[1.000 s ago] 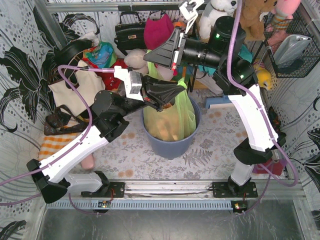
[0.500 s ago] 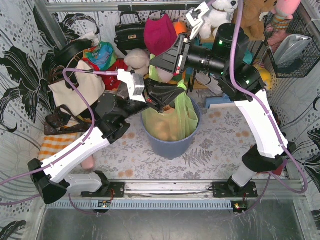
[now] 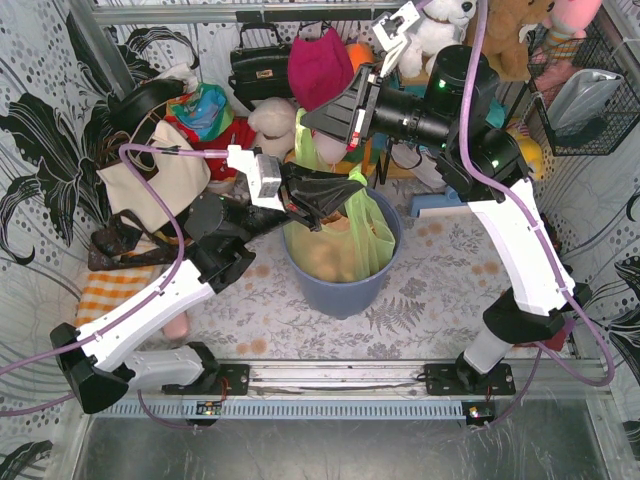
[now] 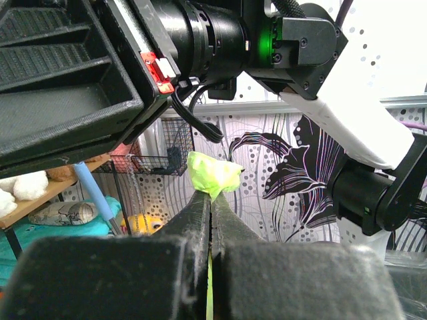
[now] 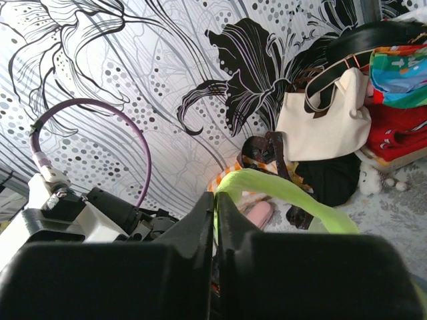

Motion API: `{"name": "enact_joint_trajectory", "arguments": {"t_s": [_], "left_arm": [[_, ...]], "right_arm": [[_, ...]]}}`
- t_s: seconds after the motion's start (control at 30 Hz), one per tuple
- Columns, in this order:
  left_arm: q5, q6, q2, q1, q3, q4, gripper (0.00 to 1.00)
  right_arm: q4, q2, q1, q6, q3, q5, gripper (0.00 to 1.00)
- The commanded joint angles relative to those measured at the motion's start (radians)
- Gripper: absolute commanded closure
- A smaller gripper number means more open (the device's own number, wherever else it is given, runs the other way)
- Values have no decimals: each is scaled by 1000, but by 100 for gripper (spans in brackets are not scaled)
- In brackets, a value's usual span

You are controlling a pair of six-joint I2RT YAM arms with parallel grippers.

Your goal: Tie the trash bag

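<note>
The lime-green trash bag (image 3: 360, 225) sits in a blue-grey round bin (image 3: 345, 285), with tan crumpled paper showing through. My left gripper (image 3: 357, 186) is shut on a strip of the bag's rim; a green tuft (image 4: 213, 175) sticks out past its fingertips (image 4: 211, 199). My right gripper (image 3: 310, 118) is shut on another green strip (image 5: 280, 190), which stretches from its fingertips (image 5: 214, 200) down to the right. In the top view the two grippers cross above the bin, the right one higher and pointing left, the left one pointing right.
Handbags (image 3: 258, 62), a white tote (image 3: 155, 180) and plush toys (image 3: 270, 120) crowd the back and left. A wire basket (image 3: 590, 90) hangs at the right wall. Patterned walls enclose the cell. A rail (image 3: 330, 375) runs along the near edge.
My left gripper has stayed almost still over the bin. My right gripper hardly moved over the last second.
</note>
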Motion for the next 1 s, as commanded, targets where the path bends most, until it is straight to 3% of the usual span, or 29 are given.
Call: {"name": "enact_joint_trajectory", "arguments": {"t_s": [0.0,0.4,0.8,0.97], "left_arm": [[-8,-5,-5,3,1,42,100],[12,20,63,4,160,36,100],[82,-14,188,-12,288,60,100],[69,-5,186,-16,278,60,100]], "right_arm": [[27,6,3,-4,39,11,100],[39,116,23,37,209,-65,100],[78,178,94,66,237,-99,100],[26,120,94,1,177,-22,100]]}}
